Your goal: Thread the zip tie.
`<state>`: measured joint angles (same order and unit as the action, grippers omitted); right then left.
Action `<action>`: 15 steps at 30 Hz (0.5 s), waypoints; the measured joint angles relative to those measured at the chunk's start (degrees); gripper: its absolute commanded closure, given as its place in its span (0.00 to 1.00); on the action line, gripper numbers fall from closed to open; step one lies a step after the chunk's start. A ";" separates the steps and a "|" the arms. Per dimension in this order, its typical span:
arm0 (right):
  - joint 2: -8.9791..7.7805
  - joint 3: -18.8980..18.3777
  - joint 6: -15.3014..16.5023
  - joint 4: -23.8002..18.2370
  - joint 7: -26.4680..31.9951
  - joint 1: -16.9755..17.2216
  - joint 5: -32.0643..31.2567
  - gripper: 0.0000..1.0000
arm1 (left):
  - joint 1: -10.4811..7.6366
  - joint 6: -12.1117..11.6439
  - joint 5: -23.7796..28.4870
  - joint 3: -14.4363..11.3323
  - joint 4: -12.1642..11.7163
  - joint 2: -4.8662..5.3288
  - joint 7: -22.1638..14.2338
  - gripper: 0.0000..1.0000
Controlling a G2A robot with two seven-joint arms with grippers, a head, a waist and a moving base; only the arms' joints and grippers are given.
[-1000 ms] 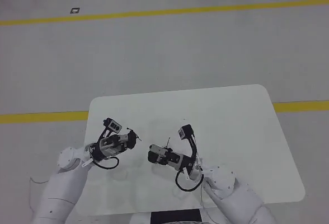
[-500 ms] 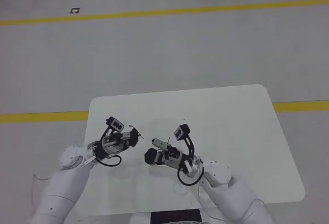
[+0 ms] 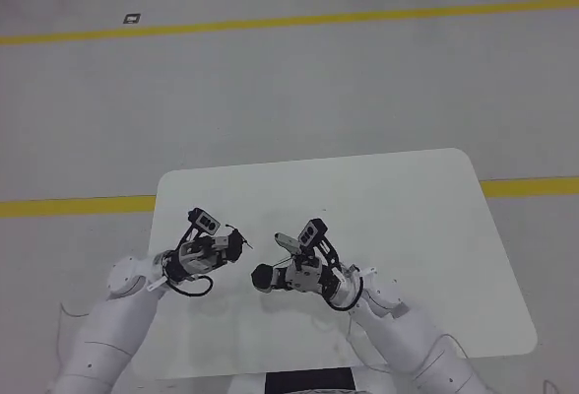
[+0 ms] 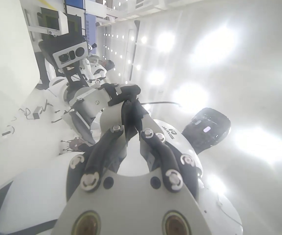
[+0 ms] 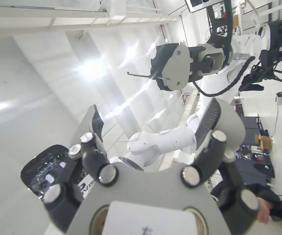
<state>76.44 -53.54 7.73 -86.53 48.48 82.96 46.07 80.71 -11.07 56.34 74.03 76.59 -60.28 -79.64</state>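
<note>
White table (image 3: 418, 197), rounded corners, on grey floor (image 3: 368, 89). Yellow line (image 3: 270, 22) across far floor. Second yellow line (image 3: 53, 207) runs left-right, interrupted by table. Small dark marker (image 3: 132, 18) far left.

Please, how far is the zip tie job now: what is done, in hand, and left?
Done: the left gripper is shut on the zip tie, whose free end sticks out. In hand: the right gripper is open and empty, facing the left one. Left: the tie forms no loop yet, so threading is still to do.

Gap between left claw (image 3: 234, 242) and right claw (image 3: 259, 277) open; zip tie (image 5: 136, 75) juts nearby.
</note>
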 measured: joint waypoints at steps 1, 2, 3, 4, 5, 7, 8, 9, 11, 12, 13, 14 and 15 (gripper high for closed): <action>0.03 -0.04 -0.16 -0.04 -0.61 0.02 0.25 0.00 | 0.01 0.10 0.02 -0.06 0.14 -0.02 0.21 1.00; 0.06 -0.11 -0.41 0.02 -1.38 -0.01 0.47 0.00 | 0.05 0.28 0.05 -0.21 0.47 -0.06 0.82 1.00; 0.11 -0.15 -0.60 0.15 -2.16 -0.09 0.83 0.00 | 0.15 0.49 0.03 -0.37 0.94 -0.09 1.67 1.00; 0.15 -0.15 -0.65 0.29 -2.43 -0.14 1.26 0.00 | 0.25 0.62 0.00 -0.43 1.17 -0.08 1.94 1.00; 0.19 -0.14 -0.61 0.50 -2.55 -0.22 1.54 0.00 | 0.38 0.77 0.06 -0.45 1.31 -0.06 1.89 1.00; 0.27 -0.01 -0.27 0.93 -2.73 -0.46 1.61 0.00 | 0.64 1.14 0.54 -0.32 1.38 0.01 1.16 1.00; 0.31 0.05 -0.07 1.07 -2.85 -0.54 1.68 0.00 | 0.74 1.29 0.74 -0.24 1.37 0.04 0.81 1.00; 0.38 0.13 0.32 1.24 -3.12 -0.64 1.73 0.27 | 0.83 1.45 0.90 -0.14 1.33 0.08 0.47 1.00; 0.48 0.26 0.94 1.43 -3.49 -0.80 1.70 0.51 | 0.90 1.59 0.94 -0.08 1.27 0.13 0.28 1.00; 0.54 0.35 1.41 1.53 -3.69 -0.89 1.63 0.53 | 0.92 1.65 0.88 -0.09 1.22 0.14 0.26 1.00; 0.58 0.43 1.68 1.59 -3.79 -0.93 1.56 0.55 | 0.92 1.66 0.85 -0.11 1.20 0.14 0.26 1.00; 0.62 0.52 1.86 1.63 -3.87 -0.97 1.50 0.56 | 0.92 1.67 0.83 -0.11 1.20 0.15 0.26 1.00; 0.67 0.66 2.04 1.66 -3.95 -1.03 1.41 0.58 | 0.92 1.67 0.83 -0.12 1.20 0.14 0.26 1.00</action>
<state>77.11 -52.88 9.77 -84.87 44.53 81.93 47.47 81.62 -9.40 57.17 73.91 77.80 -60.13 -79.37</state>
